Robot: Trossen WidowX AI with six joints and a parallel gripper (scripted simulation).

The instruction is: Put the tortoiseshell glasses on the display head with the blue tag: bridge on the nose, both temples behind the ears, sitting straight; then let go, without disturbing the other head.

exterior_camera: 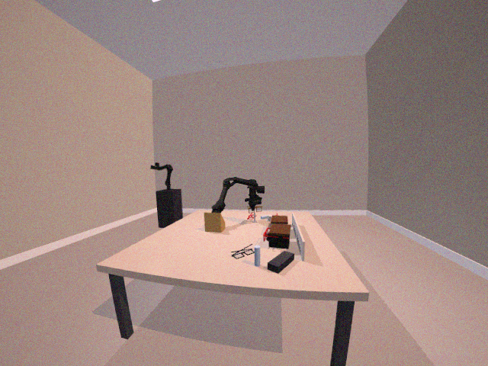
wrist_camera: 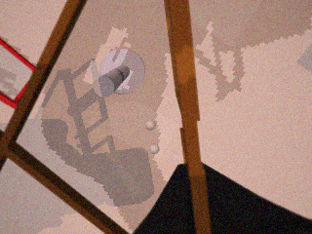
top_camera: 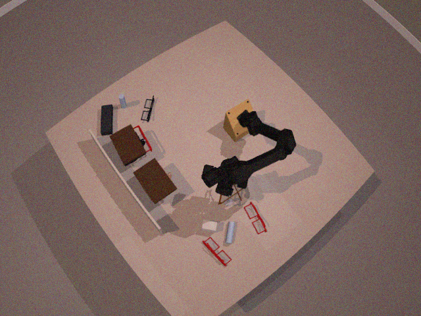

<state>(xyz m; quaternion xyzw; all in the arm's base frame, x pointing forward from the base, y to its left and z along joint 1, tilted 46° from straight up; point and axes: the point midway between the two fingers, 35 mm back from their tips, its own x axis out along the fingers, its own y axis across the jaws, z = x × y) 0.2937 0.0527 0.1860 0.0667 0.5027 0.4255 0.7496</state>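
The tortoiseshell glasses (top_camera: pixel 225 200) (exterior_camera: pixel 258 207) (wrist_camera: pixel 182 63) hang in the air in my gripper (top_camera: pixel 233 189) (exterior_camera: pixel 253 208) (wrist_camera: pixel 189 171), which is shut on them. Their brown bars cross the wrist view. Two display heads with flat dark-brown tops stand side by side. One head (top_camera: pixel 127 144) (exterior_camera: pixel 280 229) wears red glasses (top_camera: pixel 145 138) (exterior_camera: pixel 265 234). The other head (top_camera: pixel 154 180) (exterior_camera: pixel 279 219) carries no glasses that I can see. My gripper is off to its right in the top view, apart from it. The blue tag cannot be made out on either head.
A small stand with a round base (wrist_camera: pixel 134 65) is below the gripper. Two red glasses (top_camera: pixel 261 217) (top_camera: pixel 214 252), a white block (top_camera: pixel 209 226) and a blue cylinder (top_camera: pixel 230 232) lie nearby. A thin upright panel (top_camera: pixel 123 180) (exterior_camera: pixel 298 236) is behind the heads. Black glasses (top_camera: pixel 151 108) and a dark case (top_camera: pixel 106 119) lie beyond.
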